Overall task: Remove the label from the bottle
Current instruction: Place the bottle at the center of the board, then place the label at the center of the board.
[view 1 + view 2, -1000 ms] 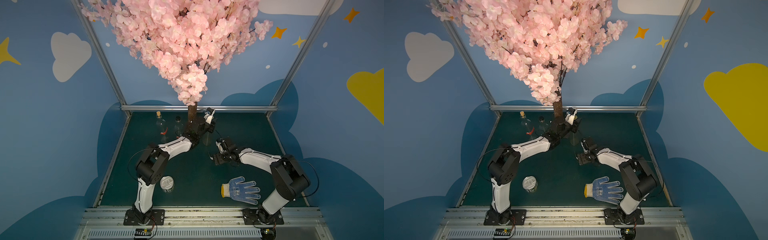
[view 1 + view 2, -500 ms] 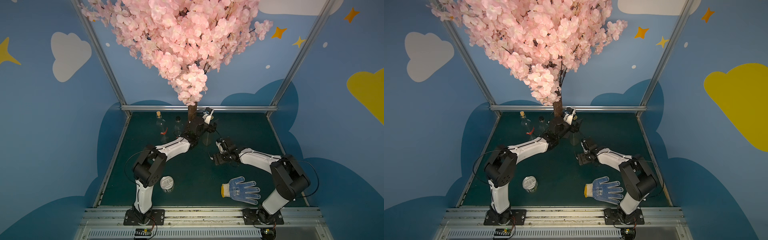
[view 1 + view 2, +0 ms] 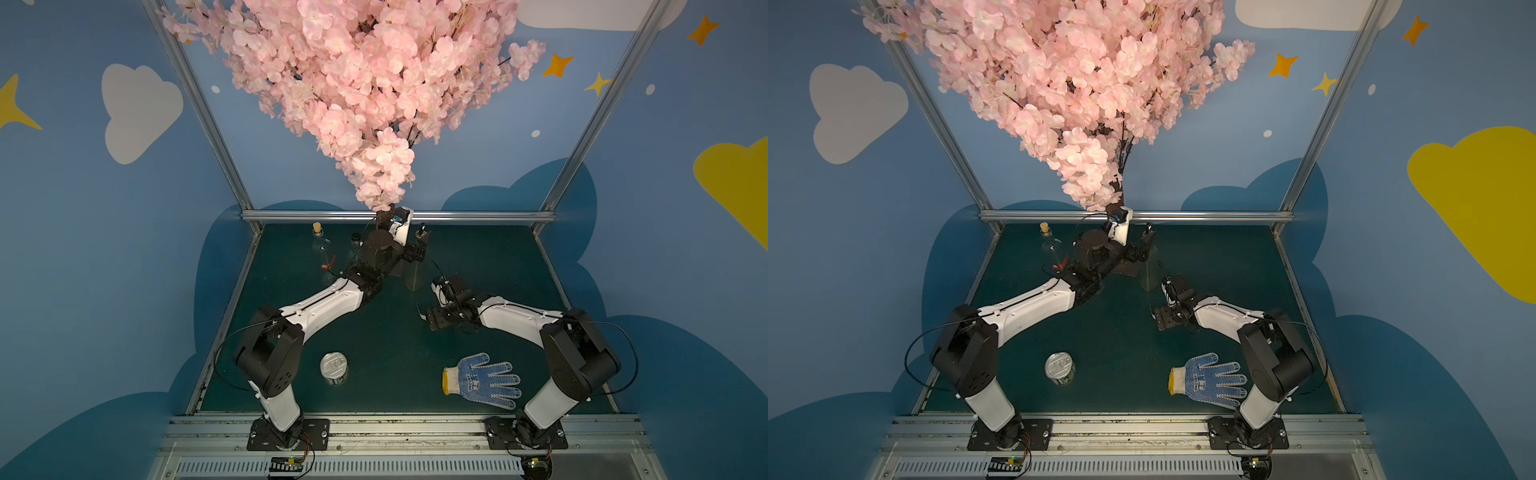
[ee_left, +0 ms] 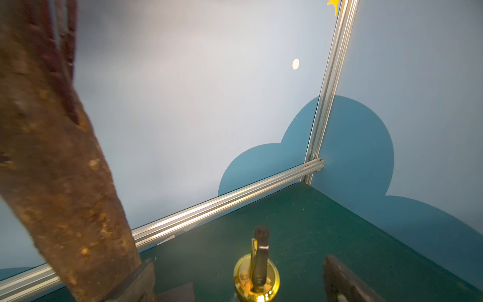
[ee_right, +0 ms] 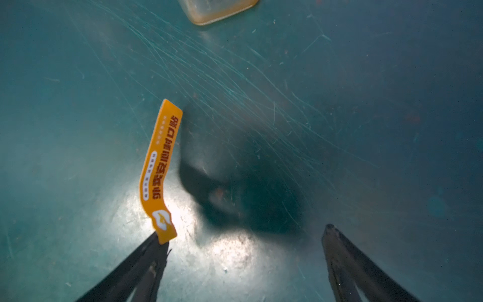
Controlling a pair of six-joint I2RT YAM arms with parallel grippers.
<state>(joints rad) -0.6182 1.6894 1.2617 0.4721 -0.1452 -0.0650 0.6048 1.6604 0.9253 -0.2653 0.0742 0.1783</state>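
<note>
The clear bottle [image 3: 413, 274] with a gold cap [image 4: 257, 279] and black spout stands upright near the tree's foot. My left gripper [image 4: 239, 260] is open, one finger on each side of the cap and apart from it; in both top views it sits at the bottle's top [image 3: 417, 253] [image 3: 1144, 249]. The orange label [image 5: 160, 170] is off the bottle and clings to one fingertip of my right gripper [image 5: 244, 231]. That gripper is open, low over the green table, in front of the bottle [image 3: 428, 322]. The bottle's base [image 5: 219, 10] shows at the edge of the right wrist view.
The brown tree trunk [image 4: 52, 157] stands close beside the left gripper, with blossoms overhead. A corked bottle [image 3: 320, 249] and a black-capped bottle [image 3: 355, 249] stand at the back left. A tin can [image 3: 333, 368] and a blue-dotted glove [image 3: 482, 380] lie near the front. Metal rails edge the table.
My left gripper has opened and let go of the bottle's top, shifting slightly. The right arm has stayed where it was.
</note>
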